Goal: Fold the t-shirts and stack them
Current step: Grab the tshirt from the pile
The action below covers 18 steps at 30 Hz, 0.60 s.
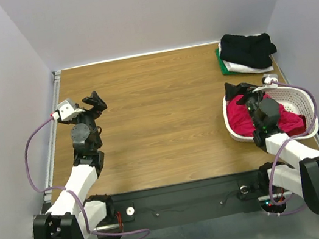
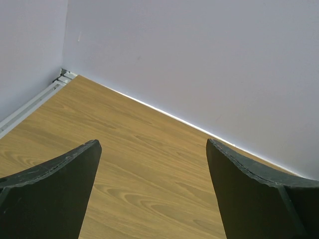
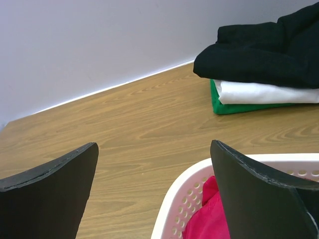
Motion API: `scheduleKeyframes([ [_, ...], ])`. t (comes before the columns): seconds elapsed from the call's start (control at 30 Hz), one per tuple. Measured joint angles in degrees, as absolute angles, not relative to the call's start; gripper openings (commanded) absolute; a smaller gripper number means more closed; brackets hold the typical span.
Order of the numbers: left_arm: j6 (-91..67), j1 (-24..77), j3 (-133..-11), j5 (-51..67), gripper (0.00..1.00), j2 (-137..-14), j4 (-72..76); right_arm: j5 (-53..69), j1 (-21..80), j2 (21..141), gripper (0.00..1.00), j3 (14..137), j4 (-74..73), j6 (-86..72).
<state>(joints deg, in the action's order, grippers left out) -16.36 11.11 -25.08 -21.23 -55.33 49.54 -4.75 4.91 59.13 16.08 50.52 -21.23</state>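
Note:
A stack of folded t-shirts lies at the table's far right corner: a black one (image 1: 248, 48) on top, a white one (image 1: 249, 67) and a green one (image 1: 221, 63) under it. The stack also shows in the right wrist view, black (image 3: 264, 47), white (image 3: 264, 92), green (image 3: 239, 107). A bright pink-red shirt (image 1: 245, 120) lies crumpled in the white basket (image 1: 300, 93), with darker red cloth (image 1: 293, 122) beside it. My right gripper (image 1: 236, 90) is open and empty above the basket's left rim (image 3: 187, 191). My left gripper (image 1: 96, 101) is open and empty over bare wood at the left.
The white perforated basket stands at the right edge of the wooden table (image 1: 159, 119). Grey walls close the table at the back and on both sides. A metal rail (image 2: 35, 102) runs along the left edge.

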Motion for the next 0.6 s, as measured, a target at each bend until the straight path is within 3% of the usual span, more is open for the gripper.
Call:
scheduleKeyframes([
  [0.43,-13.5,11.44,-25.1,-18.98,0.94,-57.56,51.05,-5.04,4.91,58.89,1.0,16.08,49.82,-21.17],
  [0.6,-9.21,17.41,-26.98,-18.09,0.94,-61.8,50.78,-10.28,4.91,54.43,1.0,18.5,39.83,-21.69],
])
